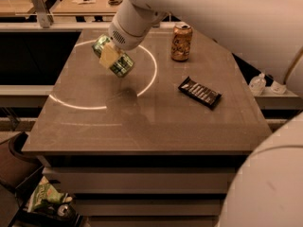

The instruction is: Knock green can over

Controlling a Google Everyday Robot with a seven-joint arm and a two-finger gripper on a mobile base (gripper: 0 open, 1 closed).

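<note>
Judging from the tilt, the step in hand is laying the green can [121, 65] down on its side; the gripper [110, 56] hangs over the far-left part of the worktop [142, 126], its jaws clenched across the can's middle, with one pale pad showing against the green. The can seems to be held clear of the surface, since a dim shadow lies on the worktop nearer than it. Doing it well probably means bringing the can low before letting go, so that it settles rather than drops and bounces. It should also go down where it is, on the left, well apart from the orange-brown can [181, 42] standing at the far middle and the dark wrapped bar [200, 92] lying to the right. A round can on its side may roll, so a release with its length already nearly flat would best keep it from the worktop's left edge.

The can is slim and green with pale patterned patches; it leans steeply, one end up toward the far left and the other down toward the near right. Its metal skin catches the light, and it looks undented.
</note>
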